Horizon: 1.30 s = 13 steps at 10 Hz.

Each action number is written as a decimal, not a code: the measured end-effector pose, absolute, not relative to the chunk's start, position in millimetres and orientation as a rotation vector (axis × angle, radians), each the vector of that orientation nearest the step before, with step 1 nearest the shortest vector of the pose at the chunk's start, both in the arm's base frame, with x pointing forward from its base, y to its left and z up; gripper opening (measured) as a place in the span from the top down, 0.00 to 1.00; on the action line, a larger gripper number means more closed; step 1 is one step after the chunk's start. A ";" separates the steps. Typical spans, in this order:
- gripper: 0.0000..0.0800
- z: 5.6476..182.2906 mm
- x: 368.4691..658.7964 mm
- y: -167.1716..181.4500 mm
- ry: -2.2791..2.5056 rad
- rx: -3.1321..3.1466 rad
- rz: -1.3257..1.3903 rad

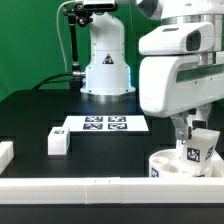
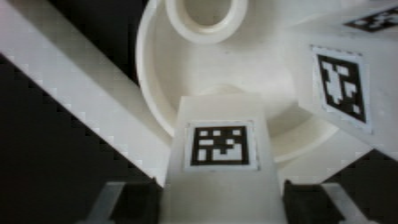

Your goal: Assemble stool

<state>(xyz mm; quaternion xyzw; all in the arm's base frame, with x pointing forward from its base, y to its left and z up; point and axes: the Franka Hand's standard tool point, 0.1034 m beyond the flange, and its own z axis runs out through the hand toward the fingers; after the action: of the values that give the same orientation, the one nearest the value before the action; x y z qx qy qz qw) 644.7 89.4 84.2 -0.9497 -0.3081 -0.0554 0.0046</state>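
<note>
The gripper [image 1: 192,138] fingers [image 2: 114,203] clamp one tagged leg [image 2: 221,140] above the seat [image 1: 163,165] (second leg [image 2: 347,85] just beside), at the table's [image 1: 40,110] near edge, exterior view's right corner.

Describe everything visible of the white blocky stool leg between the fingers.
Short white blocky stool leg, matte plastic by its look, a black-and-white square tag on one face. The fingers grip its sides; it hangs roughly upright over the white round disc seat, at the exterior view's right. Whether its lower end touches the seat cannot be told.
</note>
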 end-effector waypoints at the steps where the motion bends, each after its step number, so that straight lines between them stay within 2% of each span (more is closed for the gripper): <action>1: 0.58 84.4 645.2 89.8 -0.842 -3.001 -0.178; 11: 0.58 85.5 648.0 84.4 0.103 -3.080 -0.177; 12: 0.52 85.4 647.9 84.6 0.101 -3.080 -0.177; 13: 0.34 85.4 647.9 84.6 0.099 -3.080 -0.177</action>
<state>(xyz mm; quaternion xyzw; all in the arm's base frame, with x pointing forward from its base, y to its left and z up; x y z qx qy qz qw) 647.9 84.6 85.4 -0.9974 0.0321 -0.0574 0.0276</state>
